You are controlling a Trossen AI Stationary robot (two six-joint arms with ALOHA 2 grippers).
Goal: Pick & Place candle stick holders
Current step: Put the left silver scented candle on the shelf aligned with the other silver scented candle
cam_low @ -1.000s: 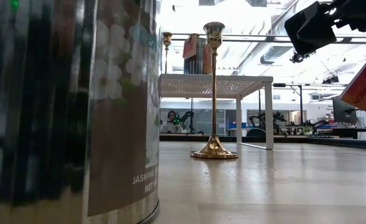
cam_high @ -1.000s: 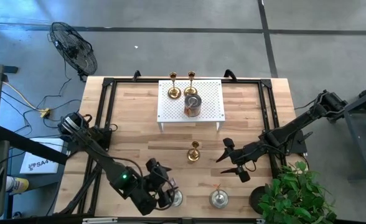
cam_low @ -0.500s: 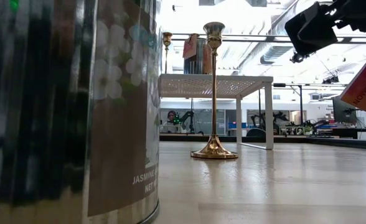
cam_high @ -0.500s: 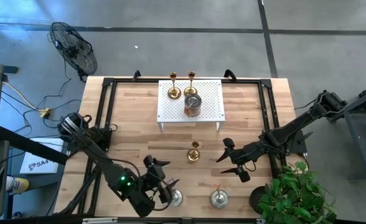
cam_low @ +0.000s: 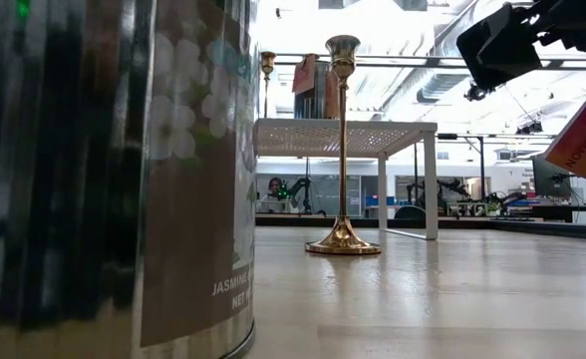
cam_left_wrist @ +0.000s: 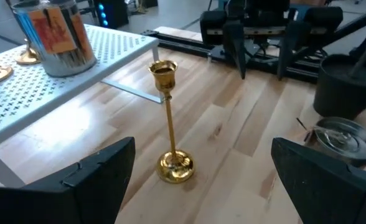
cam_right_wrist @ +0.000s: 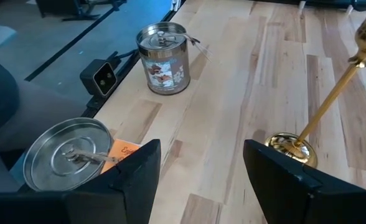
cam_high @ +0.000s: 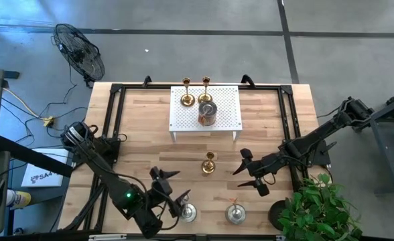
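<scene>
Brass, slim-stemmed candle stick holder [cam_high: 209, 163] stands upright on a round base between the spread left hand [cam_high: 171, 191] and right hand [cam_high: 250, 175].

A: What stands ahead of the left gripper [cam_high: 172, 185]?

B: One gold holder [cam_left_wrist: 170, 122] upright on bare wood, clear room all around it. Left of it stands the white rack [cam_high: 226, 114], with a tin [cam_left_wrist: 55, 34] on top.

A: And by the right gripper [cam_high: 250, 172]?

B: The same holder stands just beside it. Below and toward the table edge sit two silvery tins [cam_high: 235, 213]; bare wood lies between.
</scene>
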